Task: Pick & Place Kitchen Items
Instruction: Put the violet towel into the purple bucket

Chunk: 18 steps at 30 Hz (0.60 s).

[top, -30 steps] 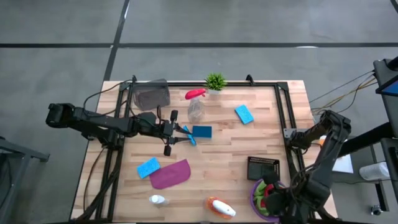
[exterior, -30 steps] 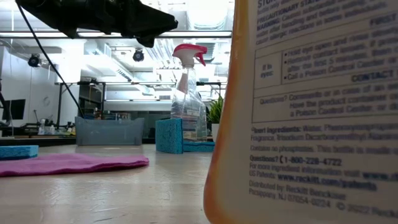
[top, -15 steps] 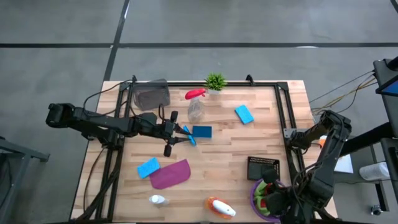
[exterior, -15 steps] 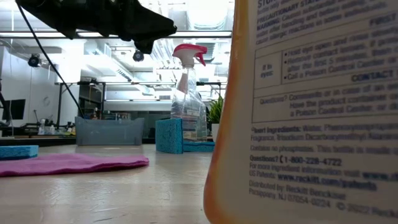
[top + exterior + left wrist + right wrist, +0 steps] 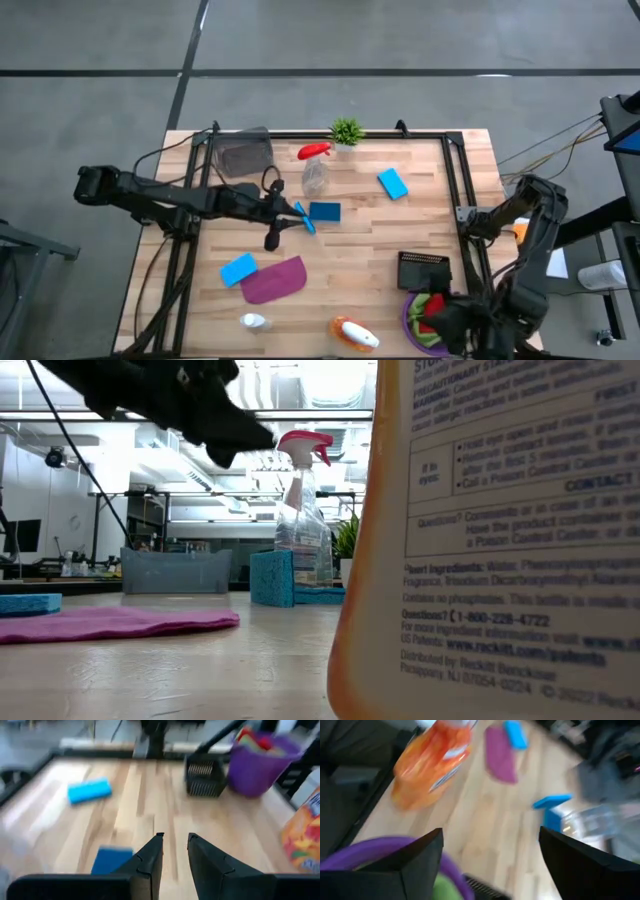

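Wooden desk [image 5: 360, 240] on a grey concrete floor, dark rails framing its edges, and plenty scattered across it. Left gripper [image 5: 289, 212] reaches in from the left edge to the middle of the desk, its narrow-set fingers [image 5: 150, 862] close together with a slim gap, nothing seen between them; right beside its tip stands a blue sponge [image 5: 301, 217] on edge, and a second blue sponge [image 5: 325, 212] lies flat just past that. Toward the far edge, the red-topped clear spray bottle [image 5: 315, 170] sits near the little green plant [image 5: 346, 130], and a grey see-through bin stands at the far left corner. A third blue sponge [image 5: 392, 183] lies toward the far right side. Over at the near left, a fourth blue sponge [image 5: 238, 268] touches the purple cloth [image 5: 275, 281], with the white spray bottle [image 5: 254, 321] by the near edge and the orange spray bottle [image 5: 353, 334] standing by that same edge. Right gripper [image 5: 487, 857] hangs over the near right corner, jaws spread wide and empty, directly above the purple bowl [image 5: 411, 322], which holds green and red cloth. A black slatted rack [image 5: 423, 271] sits just beyond the bowl.
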Motion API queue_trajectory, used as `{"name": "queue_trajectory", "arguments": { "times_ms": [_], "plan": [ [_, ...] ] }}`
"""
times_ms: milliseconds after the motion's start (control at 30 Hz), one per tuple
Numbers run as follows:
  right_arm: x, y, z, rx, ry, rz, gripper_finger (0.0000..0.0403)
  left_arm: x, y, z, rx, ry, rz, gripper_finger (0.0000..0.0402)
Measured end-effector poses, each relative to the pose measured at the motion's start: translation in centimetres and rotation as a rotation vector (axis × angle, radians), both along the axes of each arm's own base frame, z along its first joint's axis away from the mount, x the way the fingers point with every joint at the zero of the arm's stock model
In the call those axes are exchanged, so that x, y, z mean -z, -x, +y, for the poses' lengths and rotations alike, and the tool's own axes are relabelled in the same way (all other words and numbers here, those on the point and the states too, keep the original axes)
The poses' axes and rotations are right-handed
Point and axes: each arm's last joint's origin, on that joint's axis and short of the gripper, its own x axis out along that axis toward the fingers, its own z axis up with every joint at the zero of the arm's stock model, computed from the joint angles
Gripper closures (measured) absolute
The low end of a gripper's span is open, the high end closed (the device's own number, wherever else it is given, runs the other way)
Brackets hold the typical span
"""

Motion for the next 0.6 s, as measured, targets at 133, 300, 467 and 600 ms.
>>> {"name": "queue_trajectory", "arguments": {
  "times_ms": [133,300,467,600],
  "plan": [
    [-0.5,1.2,-0.4,-0.018,0.048,-0.133,0.0062,-0.1,0.0,-0.5,-0.034,0.027,0.139,0.0282],
    [0.1,2.2,-1.7,-0.02,0.049,-0.232,0.006,-0.8,0.2,-1.6,-0.027,0.076,0.247,0.0245],
    [1.4,3.1,-3.6,-0.008,0.015,-0.258,0.006,-1.1,0.0,-2.9,-0.029,0.108,0.303,0.0213],
    [1.6,3.7,-4.9,-0.005,-0.04,-0.28,0.006,-0.7,-0.4,-3.6,-0.04,0.134,0.361,0.0179]
  ]
}}
